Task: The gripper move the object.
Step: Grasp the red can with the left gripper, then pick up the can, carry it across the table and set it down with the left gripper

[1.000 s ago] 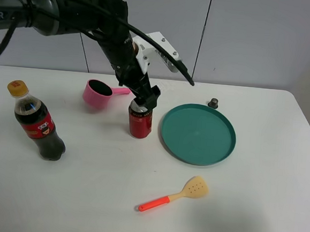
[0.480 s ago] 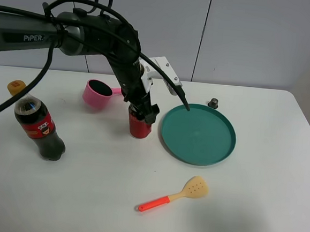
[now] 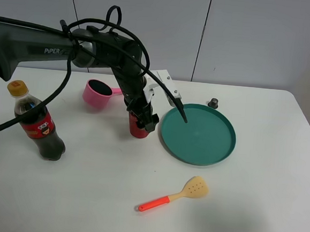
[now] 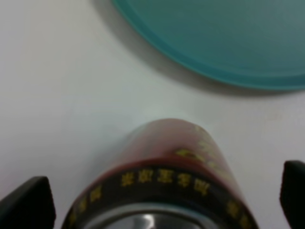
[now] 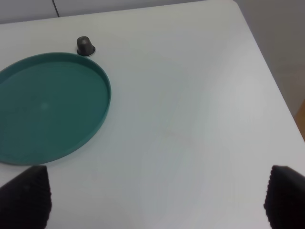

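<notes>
Standing upright with its long axis vertical, the red can (image 4: 167,157) sits between the spread fingers of the left tool (image 3: 144,118).

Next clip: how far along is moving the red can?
Approach looks done: the left gripper is down over the red can, one of its jaws on each side. The grasp is still to come: the left wrist view shows table in the gaps between jaws and can, so they look open, not gripping. Left to do: close, lift and move the can, which stands upright on the table beside the teal plate.
</notes>
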{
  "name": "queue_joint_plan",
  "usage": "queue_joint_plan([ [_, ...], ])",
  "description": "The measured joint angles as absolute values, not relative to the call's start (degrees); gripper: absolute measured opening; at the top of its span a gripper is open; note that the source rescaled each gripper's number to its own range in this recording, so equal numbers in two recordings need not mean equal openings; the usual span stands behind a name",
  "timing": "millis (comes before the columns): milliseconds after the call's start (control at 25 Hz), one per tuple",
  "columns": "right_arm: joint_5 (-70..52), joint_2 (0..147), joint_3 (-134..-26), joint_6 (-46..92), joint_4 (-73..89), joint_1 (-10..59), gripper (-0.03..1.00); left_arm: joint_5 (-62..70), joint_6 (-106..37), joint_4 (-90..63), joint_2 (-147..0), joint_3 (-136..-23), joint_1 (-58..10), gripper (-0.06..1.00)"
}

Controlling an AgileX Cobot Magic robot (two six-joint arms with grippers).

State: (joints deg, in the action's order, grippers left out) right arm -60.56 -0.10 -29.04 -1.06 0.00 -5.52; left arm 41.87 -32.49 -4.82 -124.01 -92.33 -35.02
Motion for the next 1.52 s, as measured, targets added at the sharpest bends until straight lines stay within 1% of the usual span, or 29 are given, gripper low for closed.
queue_joint_plan([
  [240,-60.56,-0.10,-29.04,-1.06,0.00,-5.52,1.00,41.81,-32.49,-4.82,-124.15,-92.33,-35.02,0.92],
  [280,-60.56,-0.10,-29.04,-1.06,0.00,-5.52,1.00,41.81,-32.49,-4.82,-124.15,-92.33,-35.02,0.90],
  [320,-60.56,-0.10,-29.04,-1.06,0.00,-5.52,1.00,41.81,-32.49,-4.82,-124.15,-92.33,-35.02,0.85],
  [360,-60.56,-0.10,-29.04,-1.06,0.00,-5.52,1.00,41.81,-32.49,-4.82,-124.15,-92.33,-35.02,0.74],
  [400,-60.56,-0.10,-29.04,-1.06,0.00,-5.52,1.00,41.81,-32.49,-4.86,-124.15,-92.33,-35.02,0.58],
  [480,-60.56,-0.10,-29.04,-1.06,0.00,-5.52,1.00,41.75,-32.49,-4.91,-124.15,-92.33,-35.02,0.12],
  [520,-60.56,-0.10,-29.04,-1.06,0.00,-5.52,1.00,41.82,-32.50,-4.96,-124.15,-92.39,-35.02,0.00],
  [600,-60.56,-0.10,-29.04,-1.06,0.00,-5.52,1.00,41.82,-32.50,-5.03,-124.15,-92.39,-35.02,0.02],
  [840,-60.56,-0.10,-29.04,-1.06,0.00,-5.52,1.00,42.11,-32.50,-5.08,-124.15,-92.59,-35.02,0.02],
  [1160,-60.56,-0.10,-29.04,-1.06,0.00,-5.52,1.00,50.77,-32.50,-4.70,-122.09,-98.62,-35.69,0.02],
  [1360,-60.56,-0.10,-29.04,-1.06,0.00,-5.52,1.00,56.88,-31.84,-4.70,-119.99,-105.07,-38.67,0.02],
  [1520,-60.56,-0.10,-29.04,-1.06,0.00,-5.52,1.00,60.10,-31.83,-4.70,-119.99,-109.29,-42.57,0.02],
])
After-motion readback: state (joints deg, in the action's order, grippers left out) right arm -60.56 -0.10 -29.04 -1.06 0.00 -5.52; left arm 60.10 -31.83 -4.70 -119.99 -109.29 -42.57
